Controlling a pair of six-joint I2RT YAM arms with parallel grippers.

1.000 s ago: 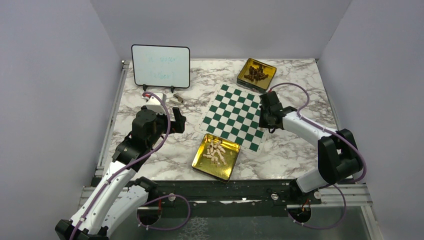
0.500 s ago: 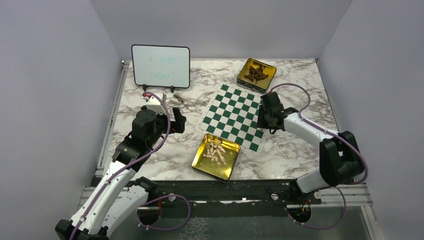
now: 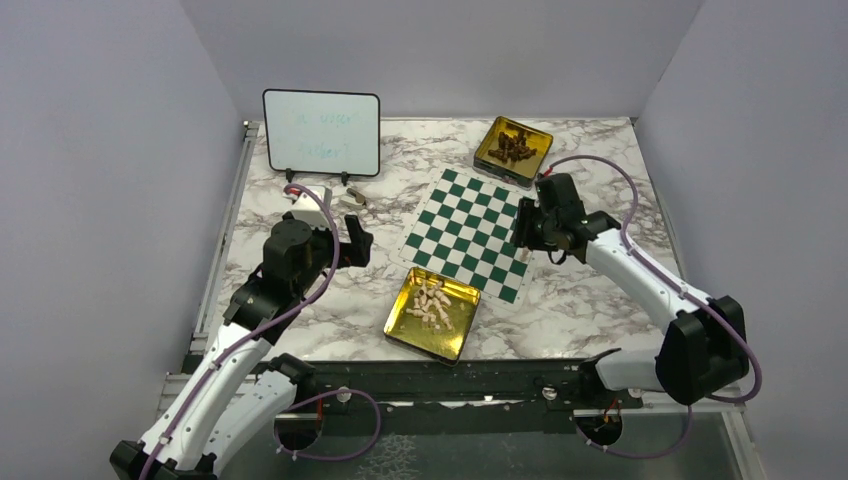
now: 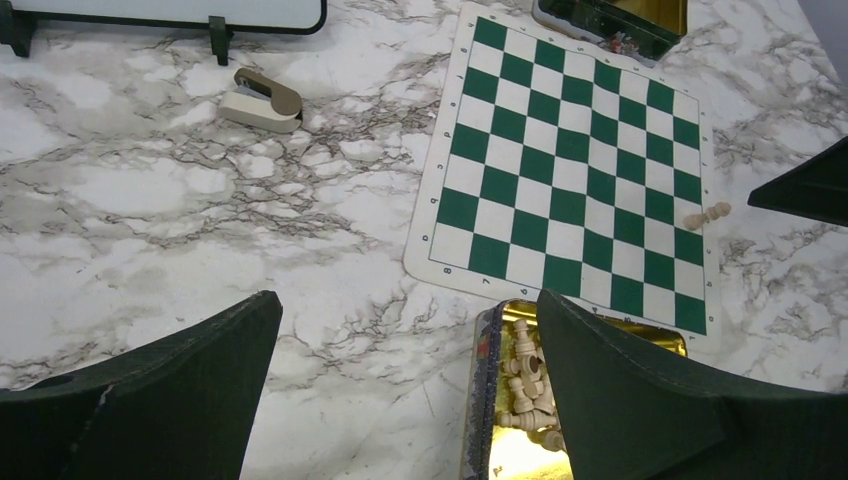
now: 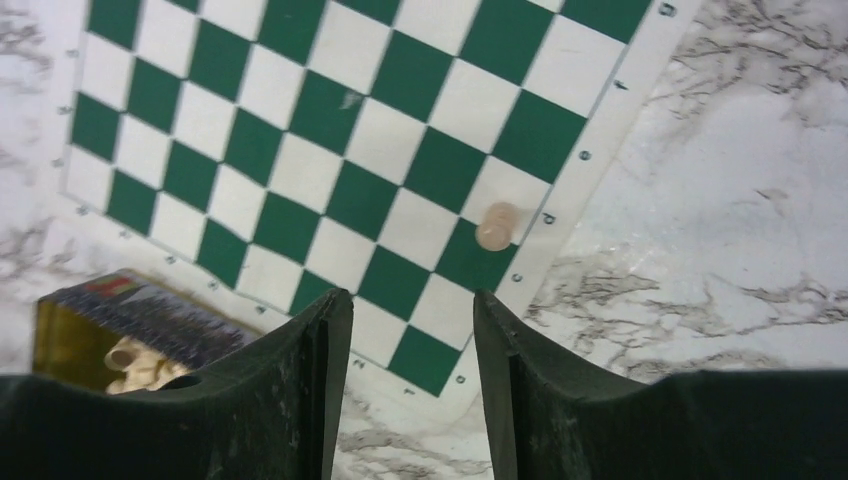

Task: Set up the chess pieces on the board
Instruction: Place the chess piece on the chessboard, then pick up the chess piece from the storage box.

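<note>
One board [image 3: 470,235] is lying mid-table. Two gold tins are flanking it, the far tin [image 3: 513,148] at its 1 o'clock and the near tin [image 3: 432,313] at 7 o'clock. In the top view the right gripper [image 3: 530,228] is covering the board's 3 o'clock edge. One chess piece [image 5: 496,226] is sitting there on an edge square, apart from that gripper's half-parted, empty fingers. The left gripper [image 4: 408,298] is hanging wide open at 9 o'clock, holding nothing. The other chess pieces [image 3: 432,300] are lying heaped in both tins, too tangled to count.
</note>
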